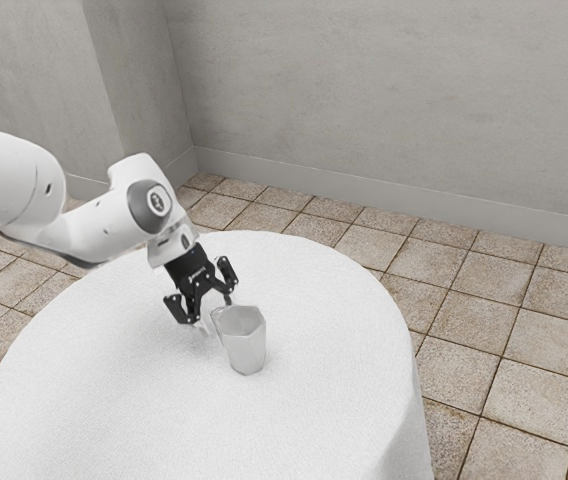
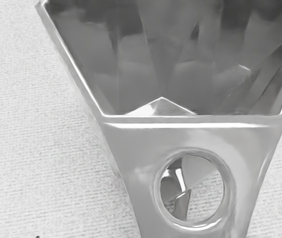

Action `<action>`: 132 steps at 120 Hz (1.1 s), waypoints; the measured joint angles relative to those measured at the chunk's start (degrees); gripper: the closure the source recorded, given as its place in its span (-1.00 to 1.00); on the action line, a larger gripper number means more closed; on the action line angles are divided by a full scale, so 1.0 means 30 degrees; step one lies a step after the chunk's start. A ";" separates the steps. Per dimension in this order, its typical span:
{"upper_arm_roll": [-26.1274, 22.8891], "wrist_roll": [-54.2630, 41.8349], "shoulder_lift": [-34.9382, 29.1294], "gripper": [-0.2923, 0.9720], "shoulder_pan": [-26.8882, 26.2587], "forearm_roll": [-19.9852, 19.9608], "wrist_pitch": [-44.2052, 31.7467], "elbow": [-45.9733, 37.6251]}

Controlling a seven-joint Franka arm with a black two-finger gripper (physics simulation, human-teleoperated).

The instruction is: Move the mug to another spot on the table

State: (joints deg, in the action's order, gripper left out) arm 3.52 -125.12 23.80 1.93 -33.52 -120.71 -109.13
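Mug [image 1: 242,340] upright near bench [image 1: 344,300] centre; faceted, rigid, glossy, probably light and slippery. Fingers [image 1: 207,310] spread, unclamped, poised at rim above handle [image 2: 193,193]. Recommended grip: across handle.

Faceted silvery mug [image 1: 241,340] — upright on the white table [image 1: 114,400].

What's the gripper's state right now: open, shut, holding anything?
Gripper: open, poised at the handle side of the mug, not gripping it.
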 joint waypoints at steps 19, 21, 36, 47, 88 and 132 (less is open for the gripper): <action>-0.0170 0.0020 -0.0254 -0.25 -0.0021 -0.0055 -0.0106 -0.0086; -0.0203 0.0026 -0.0271 -0.25 -0.0025 -0.0058 -0.0115 -0.0091; -0.0363 0.0076 -0.0325 -0.24 -0.0028 -0.0070 -0.0163 -0.0106; -0.0457 0.0117 -0.0381 -0.23 -0.0027 -0.0073 -0.0187 -0.0106; -0.0729 0.0327 -0.0398 0.06 -0.0059 -0.0075 -0.0401 -0.0106; -0.0595 0.0776 -0.0838 0.52 -0.0006 -0.0172 -0.0101 -0.0066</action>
State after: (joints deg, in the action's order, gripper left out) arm 1.73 -122.79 21.28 1.92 -34.04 -121.01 -109.33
